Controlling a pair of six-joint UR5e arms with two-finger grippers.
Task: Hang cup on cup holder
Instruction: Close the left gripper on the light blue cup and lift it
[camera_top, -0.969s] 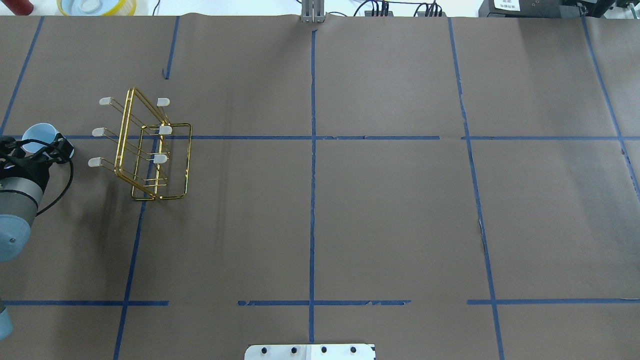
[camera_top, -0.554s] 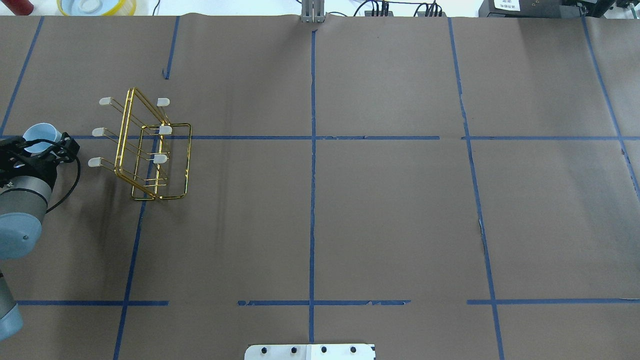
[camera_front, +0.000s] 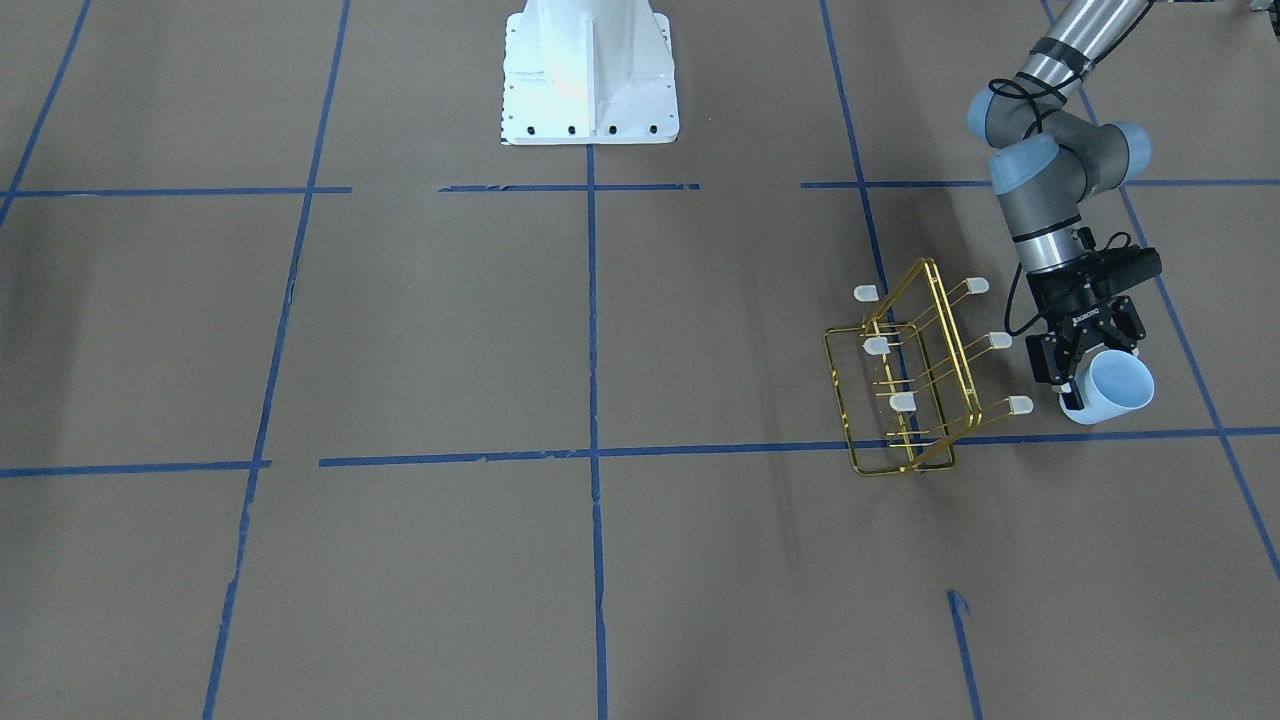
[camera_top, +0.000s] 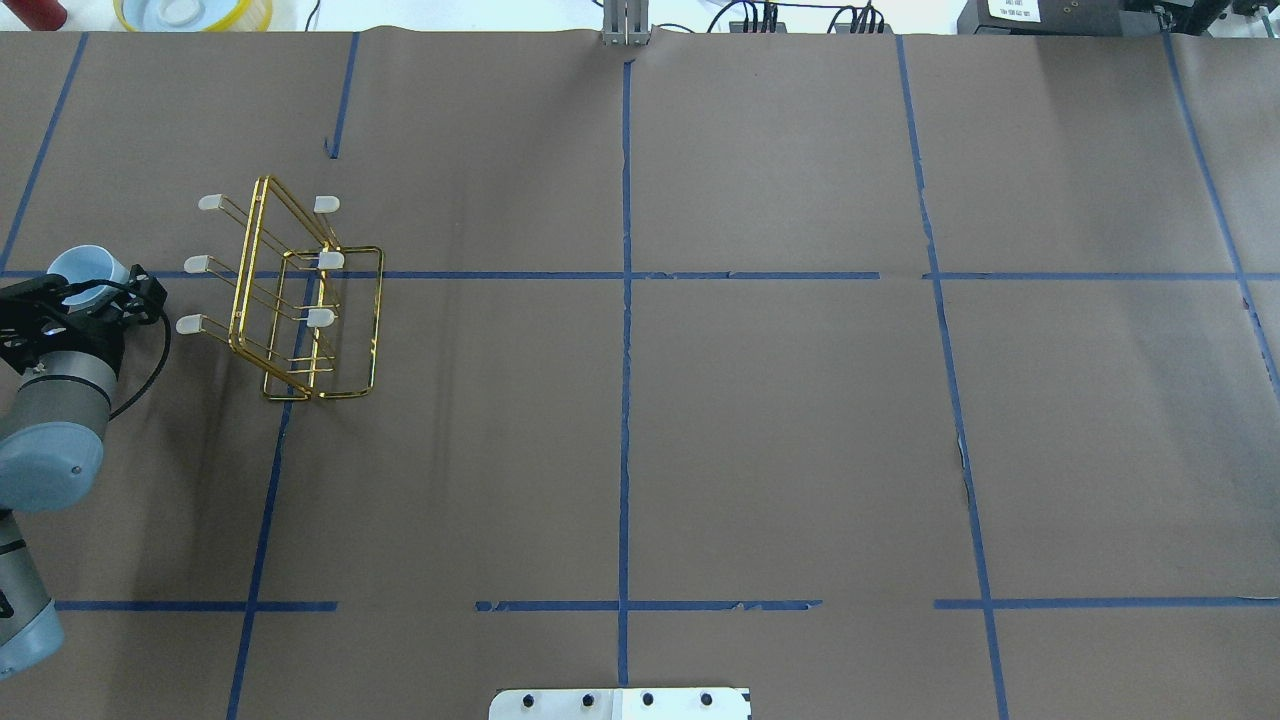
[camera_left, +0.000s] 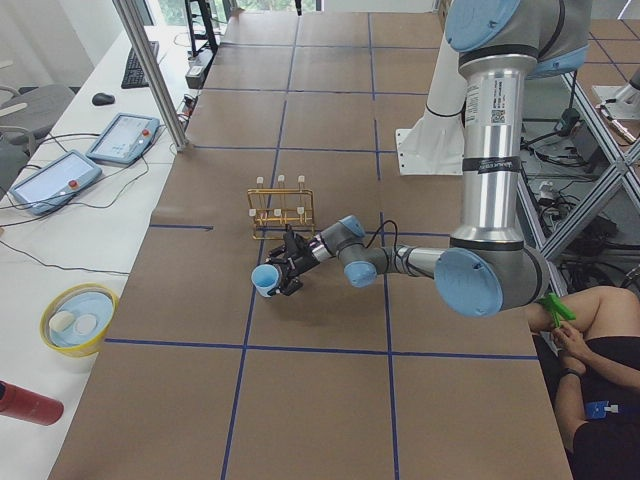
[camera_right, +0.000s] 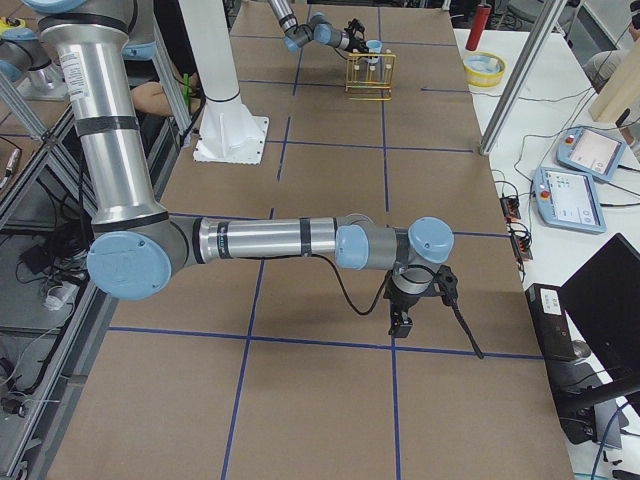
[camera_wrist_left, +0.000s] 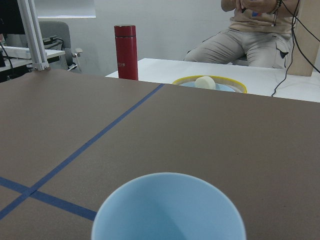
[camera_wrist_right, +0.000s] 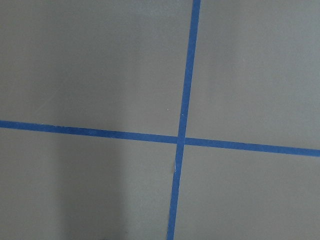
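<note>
The cup (camera_front: 1118, 388) is pale blue and upright, with its mouth facing up. My left gripper (camera_front: 1090, 372) is open at it, just beside the cup holder (camera_front: 905, 385), a gold wire rack with white-capped prongs. The nearest prong cap (camera_front: 1020, 405) is a short way from the cup, apart from it. In the overhead view the cup (camera_top: 85, 266) is left of the rack (camera_top: 300, 300). The left wrist view shows the cup's rim (camera_wrist_left: 167, 210). My right gripper (camera_right: 400, 325) shows only in the exterior right view, low over the table; I cannot tell whether it is open.
A yellow bowl (camera_wrist_left: 210, 84) and a red bottle (camera_wrist_left: 126, 52) stand past the table's left end, and a seated person is behind them. The white robot base (camera_front: 590, 70) is at the table's robot side. Blue tape lines cross the brown table.
My left arm's wrist has swung a little to the right, toward the rack. The cup stays on the table at about the same place. The rack has not moved.
</note>
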